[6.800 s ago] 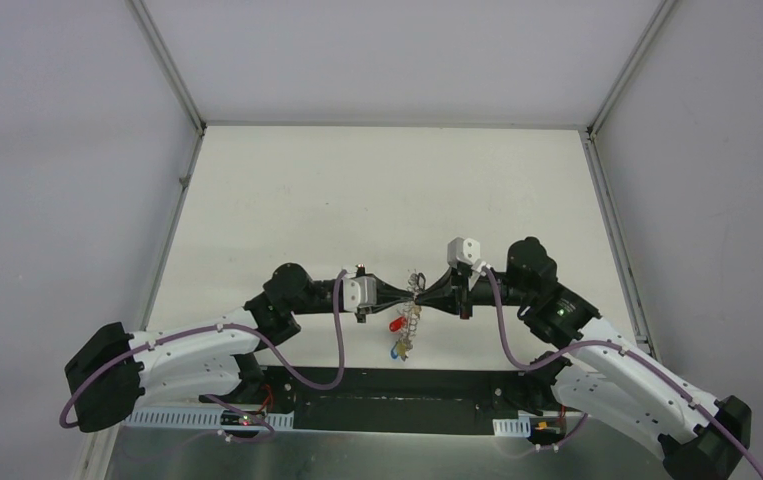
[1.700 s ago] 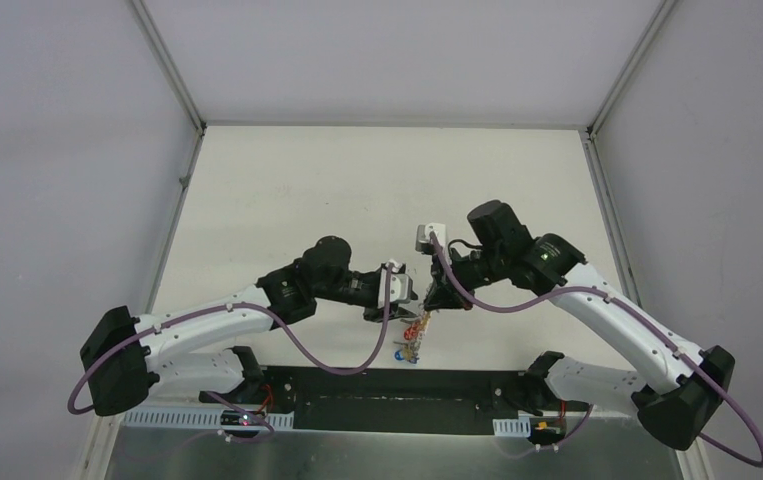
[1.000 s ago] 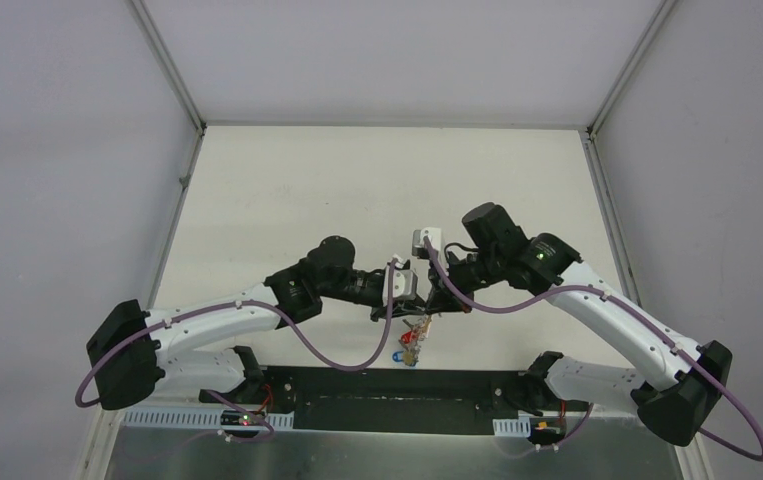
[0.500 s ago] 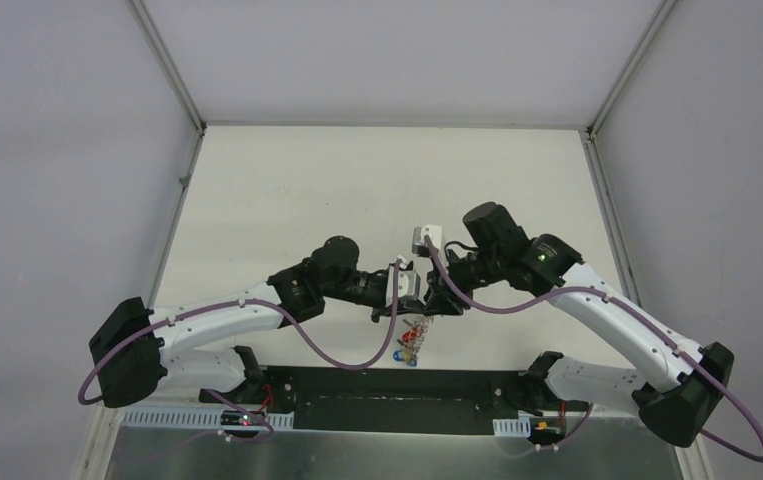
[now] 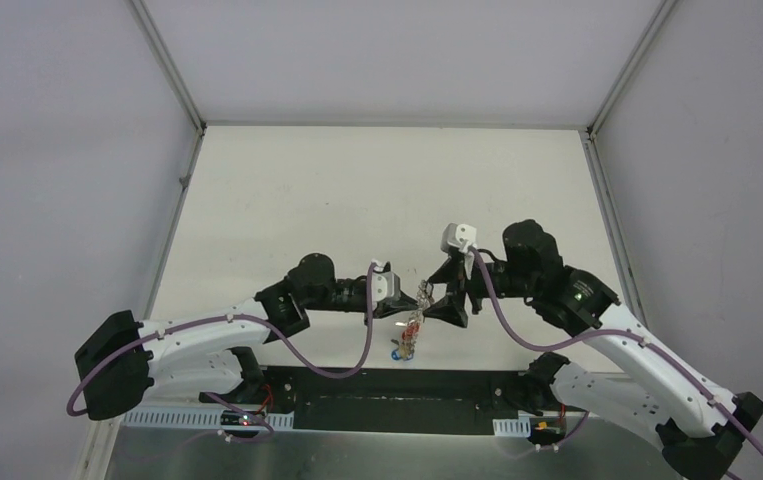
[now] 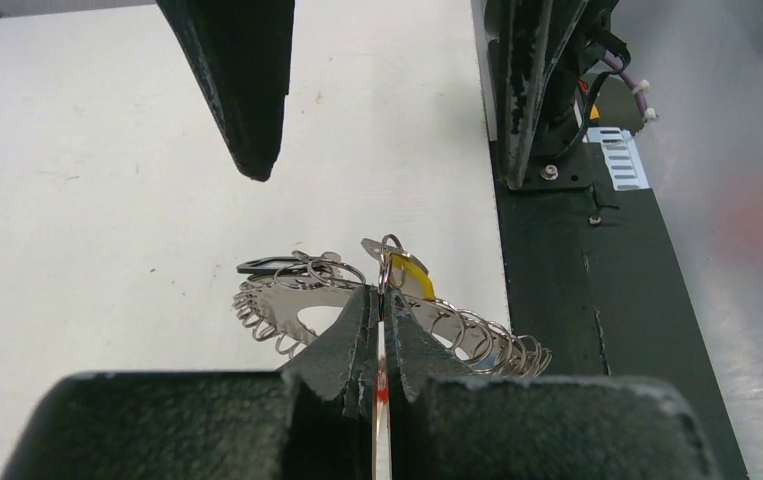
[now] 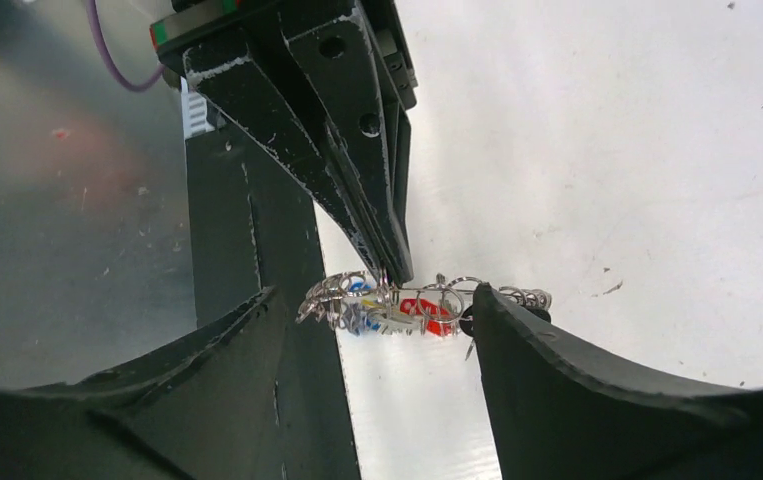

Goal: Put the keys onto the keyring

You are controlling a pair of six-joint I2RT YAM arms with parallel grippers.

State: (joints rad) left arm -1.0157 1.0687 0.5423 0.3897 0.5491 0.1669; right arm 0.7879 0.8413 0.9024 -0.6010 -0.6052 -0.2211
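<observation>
Between my two claws, close to the near edge of the white table [image 5: 377,200] and about midway across it, hangs the keyring [image 5: 417,312]. Its lower end reaches almost to the black base plate [image 5: 377,385]. I cannot tell whether that end rests on the table.

My left claw [image 6: 382,308] is clamped tight on the keyring. The jaws are pressed together with only a thin sliver of metal between them, and the grey coils spill out to both sides of the pinch.

My right claw [image 7: 377,300] stands wide apart, one finger on each side of the coils, gripping nothing. One of its fingertips comes very close to the end of the coils, and I cannot tell whether it touches.

The keys [image 5: 405,340] lie in among the coils. From my right wrist a red head [image 7: 435,308] and a blue head [image 7: 357,294] show. From my left wrist a yellow head [image 6: 412,276] sits just beside a small loop above the pinch. Whether each key is threaded on, I cannot tell.
</observation>
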